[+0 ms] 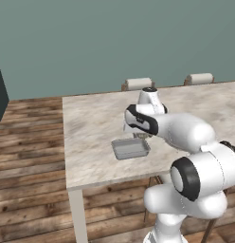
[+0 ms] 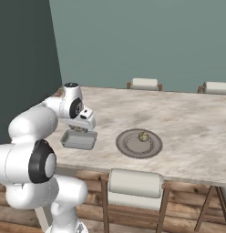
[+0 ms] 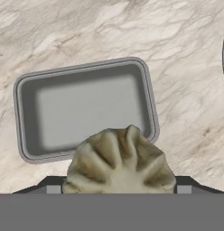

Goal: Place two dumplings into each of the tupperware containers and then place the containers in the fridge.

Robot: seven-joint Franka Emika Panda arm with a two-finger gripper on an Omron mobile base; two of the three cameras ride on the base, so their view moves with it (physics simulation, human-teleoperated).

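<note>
A pale pleated dumpling (image 3: 119, 162) sits between my gripper's (image 3: 118, 186) fingers, and the gripper is shut on it. It hangs just above the near rim of a light-grey tupperware container (image 3: 82, 108), whose floor is bare. That container (image 1: 131, 148) lies near the table's front left corner, with the gripper (image 1: 140, 135) right over its far edge. In the right base view the gripper (image 2: 80, 129) hovers above the container (image 2: 79, 140). Another dumpling (image 2: 143, 135) rests on a round brown-rimmed plate (image 2: 133, 148). The fridge is out of view.
The marble table (image 2: 187, 123) stretches to the right. Its left edge (image 1: 66, 142) and front edge are close to the container. Two chairs (image 1: 138, 84) (image 1: 200, 78) stand at the far side and one chair (image 2: 134, 182) at the near side. A dark wall panel (image 2: 23, 54) rises at the left.
</note>
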